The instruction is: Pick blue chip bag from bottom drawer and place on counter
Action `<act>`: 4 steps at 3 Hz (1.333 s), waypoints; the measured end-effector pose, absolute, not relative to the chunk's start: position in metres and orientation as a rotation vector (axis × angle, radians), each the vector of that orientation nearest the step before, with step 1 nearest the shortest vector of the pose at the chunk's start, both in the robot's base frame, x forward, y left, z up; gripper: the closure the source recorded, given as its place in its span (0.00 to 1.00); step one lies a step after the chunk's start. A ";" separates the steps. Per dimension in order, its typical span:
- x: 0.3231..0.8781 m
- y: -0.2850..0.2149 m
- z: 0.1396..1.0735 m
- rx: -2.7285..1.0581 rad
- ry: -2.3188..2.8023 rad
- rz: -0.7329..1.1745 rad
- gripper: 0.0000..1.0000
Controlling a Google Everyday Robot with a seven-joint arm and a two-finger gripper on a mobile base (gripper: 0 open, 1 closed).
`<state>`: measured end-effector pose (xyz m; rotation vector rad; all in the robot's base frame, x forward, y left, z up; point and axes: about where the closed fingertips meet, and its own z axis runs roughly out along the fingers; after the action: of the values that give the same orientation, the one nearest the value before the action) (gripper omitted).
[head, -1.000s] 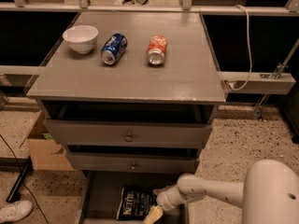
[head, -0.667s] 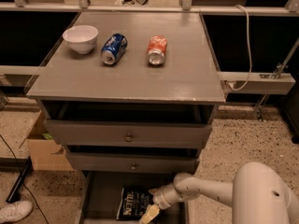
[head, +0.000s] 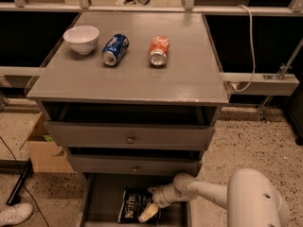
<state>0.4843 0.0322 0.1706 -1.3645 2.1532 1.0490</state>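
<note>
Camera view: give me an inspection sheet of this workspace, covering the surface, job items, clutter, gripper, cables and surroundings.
Surface: grey counter; the chip bag is not on it yet.
Job's things: blue chip bag lies flat in the pulled-out bottom drawer.
Clutter: white bowl upright, blue can and orange can both on their sides, all toward the back of the counter.
Gripper: gripper is low in the bottom drawer, at the bag's right edge; grasp cannot be confirmed.
Cables: white cable hangs to the right of the counter.
Surroundings: cardboard box and white shoe on the speckled floor, left of the cabinet.
</note>
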 end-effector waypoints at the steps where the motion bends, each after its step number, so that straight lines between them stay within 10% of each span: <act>1: 0.486 0.032 0.170 -1.362 2.153 1.046 0.00; 4: 0.460 0.011 0.137 -1.296 2.191 1.099 0.00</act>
<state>0.4604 0.0111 0.1373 -1.2958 2.1906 1.0988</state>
